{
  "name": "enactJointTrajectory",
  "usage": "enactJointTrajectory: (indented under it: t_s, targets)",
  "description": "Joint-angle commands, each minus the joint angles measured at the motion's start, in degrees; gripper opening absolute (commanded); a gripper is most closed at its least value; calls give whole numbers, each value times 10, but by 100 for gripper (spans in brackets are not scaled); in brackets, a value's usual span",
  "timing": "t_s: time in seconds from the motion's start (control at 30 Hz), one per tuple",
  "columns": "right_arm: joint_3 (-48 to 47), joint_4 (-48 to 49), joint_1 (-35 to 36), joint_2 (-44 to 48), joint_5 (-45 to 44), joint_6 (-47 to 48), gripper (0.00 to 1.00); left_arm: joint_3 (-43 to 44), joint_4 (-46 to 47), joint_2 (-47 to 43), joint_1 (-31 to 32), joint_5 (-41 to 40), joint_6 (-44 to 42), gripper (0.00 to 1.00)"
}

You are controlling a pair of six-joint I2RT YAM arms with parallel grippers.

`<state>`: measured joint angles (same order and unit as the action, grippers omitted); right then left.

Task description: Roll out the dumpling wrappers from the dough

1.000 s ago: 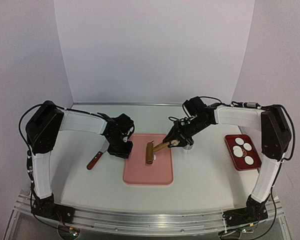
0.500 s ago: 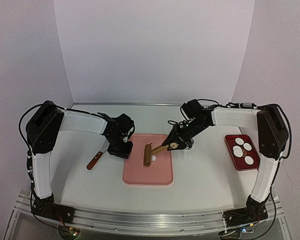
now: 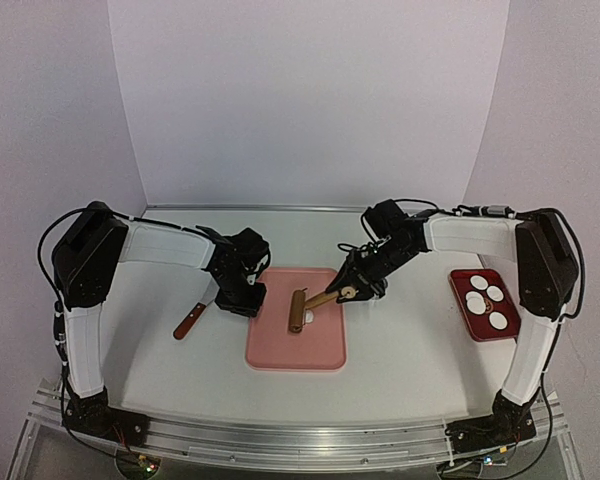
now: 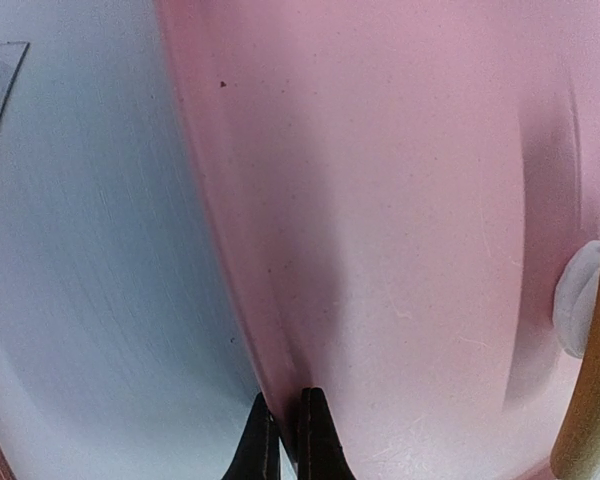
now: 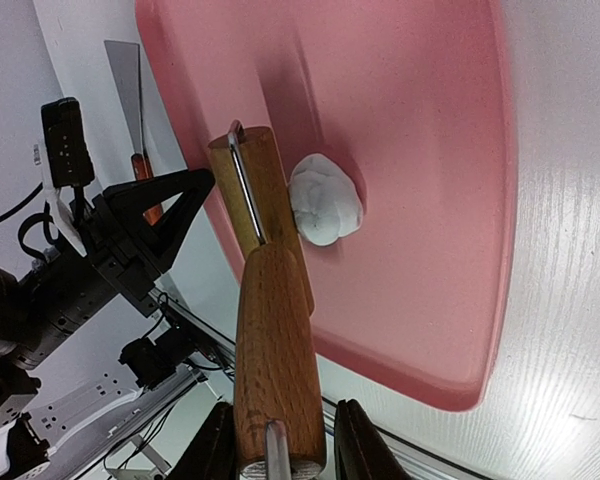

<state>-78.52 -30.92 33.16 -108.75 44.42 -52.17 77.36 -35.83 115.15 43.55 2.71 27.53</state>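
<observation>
The dough (image 5: 325,198) is a small white lump on the pink board (image 3: 296,345), touching the right side of the wooden roller's barrel (image 5: 255,200). It also shows at the right edge of the left wrist view as dough (image 4: 578,300). My right gripper (image 5: 285,450) is shut on the roller's wooden handle (image 5: 278,350) and sits over the board's right rim as right gripper (image 3: 352,283). My left gripper (image 4: 288,425) is shut, its tips down at the board's left edge (image 4: 250,300). Several round white dumpling wrappers (image 3: 479,283) lie in the red tray (image 3: 510,330) at the right.
A scraper with a brown handle (image 3: 190,322) lies on the table left of the board, just left of my left gripper (image 3: 242,295). The white back wall stands beyond the board. The arm bases and the metal rail run along the near edge.
My right wrist has shifted slightly left and back with the roller handle. The roller's barrel stays beside the dough, and the left arm has not moved.
</observation>
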Motion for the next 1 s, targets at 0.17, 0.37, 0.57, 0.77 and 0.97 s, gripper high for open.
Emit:
enactJointTrajectory:
  t_s: [0.17, 0.37, 0.57, 0.77, 0.97]
  targets:
    - [44, -84, -14, -4, -80, -23, 0, -25, -34, -15, -1, -41, 2, 0]
    - [47, -90, -16, -19, -84, -25, 0, -34, -31, -20, -2, -44, 2, 0]
    - [71, -92, -23, -16, -85, -32, 0, -43, -31, -27, -2, -51, 4, 0]
    - [92, -93, -29, -16, -91, -34, 0, -53, -27, -32, -2, -55, 5, 0]
    - [118, -93, -40, -7, -98, -32, 0, -65, -23, -41, -2, -58, 8, 0]
